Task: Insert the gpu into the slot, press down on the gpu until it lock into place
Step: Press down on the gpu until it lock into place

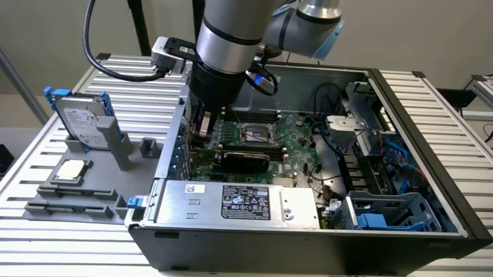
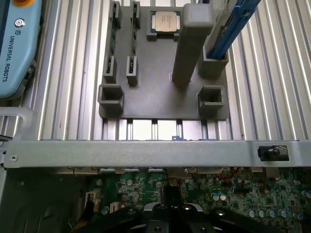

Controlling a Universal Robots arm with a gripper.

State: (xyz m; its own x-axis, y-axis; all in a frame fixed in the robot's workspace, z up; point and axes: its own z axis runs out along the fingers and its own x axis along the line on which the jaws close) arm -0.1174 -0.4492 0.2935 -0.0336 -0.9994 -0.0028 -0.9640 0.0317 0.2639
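Gpu: the gpu sits low on the green motherboard, just behind the silver power-supply box that fills the case's near edge. Its long black body runs parallel to that box.
Slot: a little bright blue of the slot shows at the card's end toward the exterior view's left. The card covers the rest, so it appears to stand along the slot.
Gripper: the gripper hangs inside the case, farther in than the card and close to the case wall on the exterior view's left. It is near the card but apart from it.
Grip: it is closed. Nothing shows in its hold.
Socket: the processor socket lies beyond the card, near the middle of the board and just beside the gripper.
Bench: the case rests on the slatted bench. Outside the case wall, a grey fixture tray carries a processor chip, and a hard drive stands upright at its far corner.
Progress: by my reading the card is already placed at the slot and let go, so the insertion looks done or nearly so. Whether it is pressed fully home and locked cannot be judged here, so that part counts as unconfirmed.
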